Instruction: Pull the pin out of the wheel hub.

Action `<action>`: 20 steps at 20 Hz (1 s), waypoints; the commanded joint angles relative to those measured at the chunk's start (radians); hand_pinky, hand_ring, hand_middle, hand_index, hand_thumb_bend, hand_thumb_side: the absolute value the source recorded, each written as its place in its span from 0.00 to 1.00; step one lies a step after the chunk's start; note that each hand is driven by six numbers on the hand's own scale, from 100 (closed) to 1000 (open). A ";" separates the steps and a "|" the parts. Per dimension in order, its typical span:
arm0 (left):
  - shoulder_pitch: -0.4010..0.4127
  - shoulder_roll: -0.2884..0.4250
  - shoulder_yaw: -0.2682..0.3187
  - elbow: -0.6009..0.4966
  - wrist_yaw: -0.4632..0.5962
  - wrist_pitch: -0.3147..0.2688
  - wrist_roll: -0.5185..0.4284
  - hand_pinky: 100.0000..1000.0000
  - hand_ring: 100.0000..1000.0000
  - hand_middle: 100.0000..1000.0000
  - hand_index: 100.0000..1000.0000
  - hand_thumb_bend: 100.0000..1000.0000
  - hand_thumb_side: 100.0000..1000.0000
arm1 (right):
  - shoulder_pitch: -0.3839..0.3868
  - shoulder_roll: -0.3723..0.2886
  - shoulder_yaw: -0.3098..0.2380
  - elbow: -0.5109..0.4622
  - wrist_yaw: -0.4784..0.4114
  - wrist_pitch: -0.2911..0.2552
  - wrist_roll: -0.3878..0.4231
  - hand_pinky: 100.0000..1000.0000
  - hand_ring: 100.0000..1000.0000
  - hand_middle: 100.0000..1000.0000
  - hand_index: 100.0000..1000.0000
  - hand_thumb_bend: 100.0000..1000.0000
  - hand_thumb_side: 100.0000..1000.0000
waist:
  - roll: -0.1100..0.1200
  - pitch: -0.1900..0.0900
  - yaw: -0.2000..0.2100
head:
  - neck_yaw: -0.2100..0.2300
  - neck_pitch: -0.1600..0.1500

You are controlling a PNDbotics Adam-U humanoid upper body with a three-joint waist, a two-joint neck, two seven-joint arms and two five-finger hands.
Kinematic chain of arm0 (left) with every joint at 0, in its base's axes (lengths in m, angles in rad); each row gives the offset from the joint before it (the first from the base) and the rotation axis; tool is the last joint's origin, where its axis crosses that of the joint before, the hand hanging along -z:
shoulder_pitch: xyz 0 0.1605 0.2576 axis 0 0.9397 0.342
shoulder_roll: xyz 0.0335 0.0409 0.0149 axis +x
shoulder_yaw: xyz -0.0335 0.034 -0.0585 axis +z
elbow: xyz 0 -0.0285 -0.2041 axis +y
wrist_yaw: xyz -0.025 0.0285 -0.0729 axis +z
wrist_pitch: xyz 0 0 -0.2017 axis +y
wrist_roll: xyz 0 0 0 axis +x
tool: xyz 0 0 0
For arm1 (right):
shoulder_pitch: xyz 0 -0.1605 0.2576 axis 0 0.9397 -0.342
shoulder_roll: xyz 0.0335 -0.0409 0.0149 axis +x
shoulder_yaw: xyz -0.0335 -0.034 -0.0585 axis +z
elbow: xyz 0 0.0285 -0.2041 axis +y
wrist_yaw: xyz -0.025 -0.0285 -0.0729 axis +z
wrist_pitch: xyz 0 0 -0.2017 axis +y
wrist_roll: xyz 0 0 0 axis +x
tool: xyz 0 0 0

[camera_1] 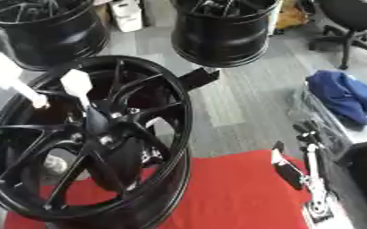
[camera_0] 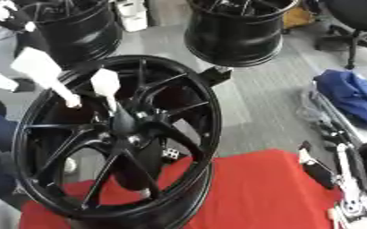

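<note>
A large black wheel hub [camera_0: 116,138] lies face up on a red-covered tabletop [camera_0: 257,192], filling the left and middle of the scene, its spokes running out from a dark centre. One white pin sticks out of the hub's face near its upper left: it has a flat white head and rises just above the centre, and the robot's left hand [camera_0: 45,74], larger and tilted, is further left, above the hub close to the rim.

The robot's right hand [camera_0: 327,172] shows at the right edge, above the near right corner of the red cloth, well apart from the hub; it is black with white and silver parts, and whether its fingers are open or curled cannot be told. The left hand shows in both views.

Beyond, two more black wheels [camera_0: 233,29] stand at the far side. A blue cloth [camera_0: 351,91] lies on the right, and an office chair [camera_0: 359,24] stands at the far right.
</note>
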 commanded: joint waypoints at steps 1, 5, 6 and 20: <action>0.070 0.082 0.096 0.021 -0.026 0.017 0.071 0.63 0.36 0.32 0.46 0.34 0.00 | -0.004 -0.019 -0.009 -0.009 -0.002 -0.001 -0.004 0.71 0.81 1.00 0.88 0.00 0.18 | -0.004 -0.017 0.006 | -0.005 -0.003; 0.184 0.070 0.148 0.172 -0.089 0.042 0.126 0.61 0.37 0.33 0.47 0.33 0.00 | -0.005 -0.018 -0.010 -0.009 -0.003 0.000 -0.003 0.71 0.81 1.00 0.88 0.00 0.18 | -0.010 -0.017 0.013 | -0.006 -0.005; 0.206 0.057 0.157 0.223 -0.110 0.051 0.140 0.60 0.37 0.33 0.48 0.34 0.00 | -0.004 -0.018 -0.010 -0.009 -0.003 0.000 -0.003 0.71 0.81 1.00 0.88 0.00 0.18 | -0.012 -0.017 0.014 | -0.007 -0.005; 0.318 -0.193 0.267 0.594 -0.075 0.147 0.500 0.66 0.76 0.81 0.89 0.77 0.59 | -0.008 -0.007 -0.010 -0.016 -0.008 0.004 -0.001 0.72 0.81 1.00 0.88 0.00 0.18 | -0.038 -0.008 0.017 | -0.006 0.001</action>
